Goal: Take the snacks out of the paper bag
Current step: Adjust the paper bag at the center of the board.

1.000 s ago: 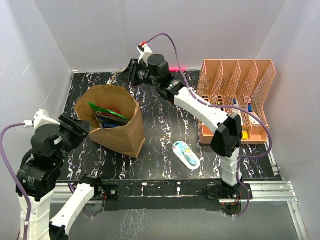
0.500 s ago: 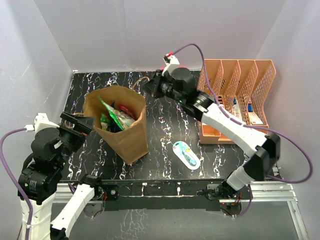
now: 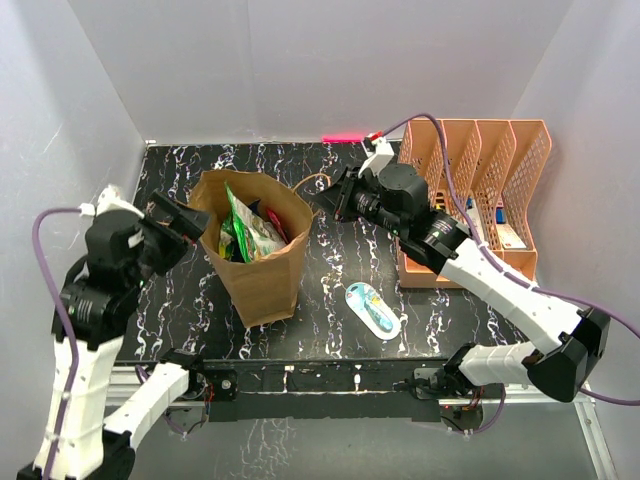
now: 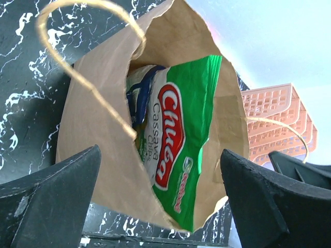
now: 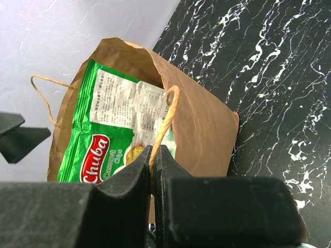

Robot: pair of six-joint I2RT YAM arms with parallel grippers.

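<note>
The bag (image 3: 268,285) is seen upright left of centre in the top view, on the table (image 3: 330,255). A green chip packet (image 4: 176,119) and other snacks (image 3: 226,240) are lodged in its open mouth. One twisted handle (image 5: 166,116) is pinched between the closed fingers of the right gripper (image 5: 153,155) at the bag's right rim, while the left gripper (image 3: 188,222) is held at the left rim with its jaws spread wide and nothing gripped.

A white-and-teal blister pack (image 3: 373,308) lies at lower centre on the black marbled table (image 3: 330,262); at right, a peach mesh organizer (image 3: 522,168) holds small boxes (image 3: 507,236)
</note>
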